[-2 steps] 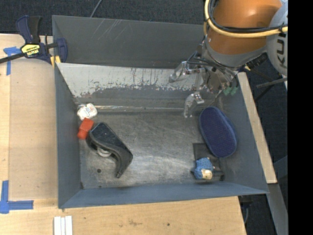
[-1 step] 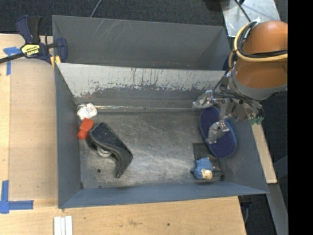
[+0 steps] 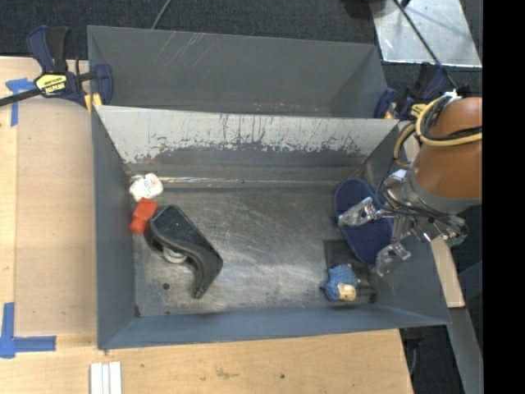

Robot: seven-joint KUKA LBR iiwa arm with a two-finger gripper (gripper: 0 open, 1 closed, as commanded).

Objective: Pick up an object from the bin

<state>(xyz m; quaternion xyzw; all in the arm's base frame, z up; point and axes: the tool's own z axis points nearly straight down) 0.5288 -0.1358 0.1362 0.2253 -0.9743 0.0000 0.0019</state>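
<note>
At the right end of the bin (image 3: pixel 246 142), the gripper (image 3: pixel 377 233), fingers spread and empty, sits directly over a dark blue oval pad (image 3: pixel 354 205). A small blue-yellow toy (image 3: pixel 340 286) lies just beside it.

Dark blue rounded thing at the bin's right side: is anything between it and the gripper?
Nothing visible. The gripper is open right over the dark blue rounded thing. The small blue-and-tan thing lies beside it, lower in the view, not between them.
</note>
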